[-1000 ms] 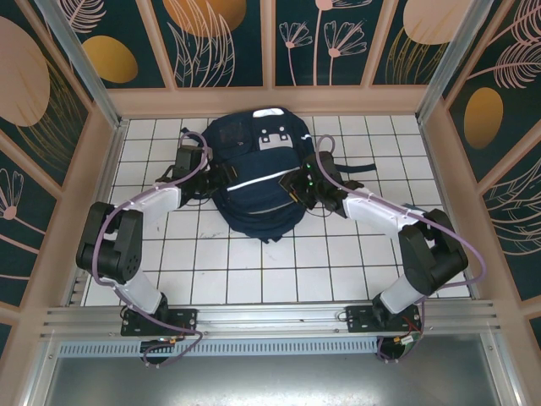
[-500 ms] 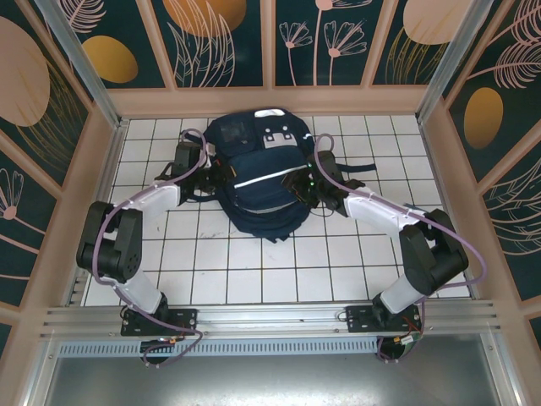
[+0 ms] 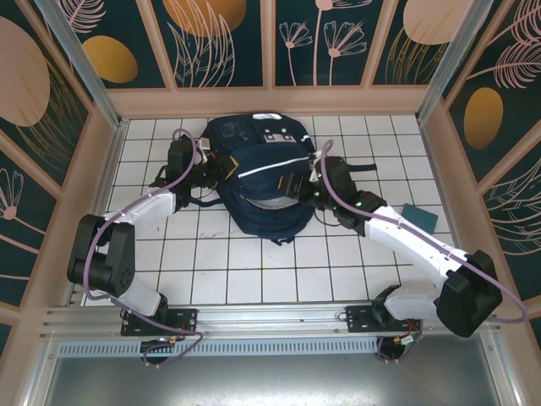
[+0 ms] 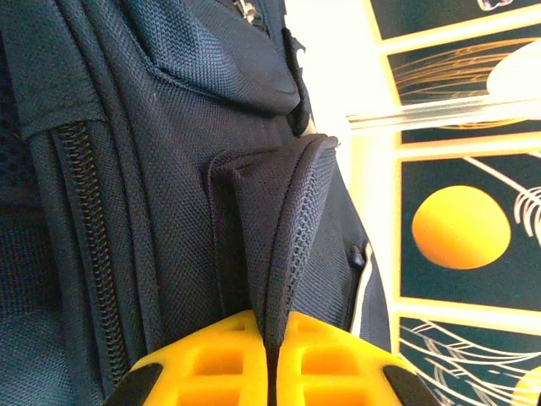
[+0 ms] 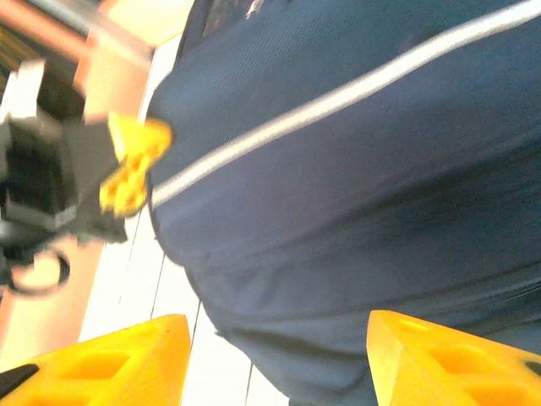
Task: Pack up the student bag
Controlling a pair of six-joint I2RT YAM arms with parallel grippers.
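Note:
The student bag [image 3: 262, 190], navy blue with a thin white stripe, lies at the far middle of the tiled table. My left gripper [image 3: 216, 173] is at its left side, shut on a mesh-edged fold of the bag [image 4: 283, 220]; in the left wrist view the yellow fingers [image 4: 211, 355] press together on that fold. At the bag's right side my right gripper [image 3: 297, 189] is open. In the right wrist view its fingers [image 5: 127, 359] stand wide apart with the bag's blue fabric [image 5: 355, 186] just beyond them, not pinched.
A small flat teal-blue item [image 3: 420, 215] lies on the tiles to the right, beside the right forearm. A black bag strap [image 3: 359, 168] trails right. Wooden walls [image 3: 93, 169] close in the table on three sides. The near tiles [image 3: 254, 271] are bare.
The left gripper has shut on the bag's fold and moved slightly away from me. The right gripper has opened wider as its arm stretched out, uncovering the teal item.

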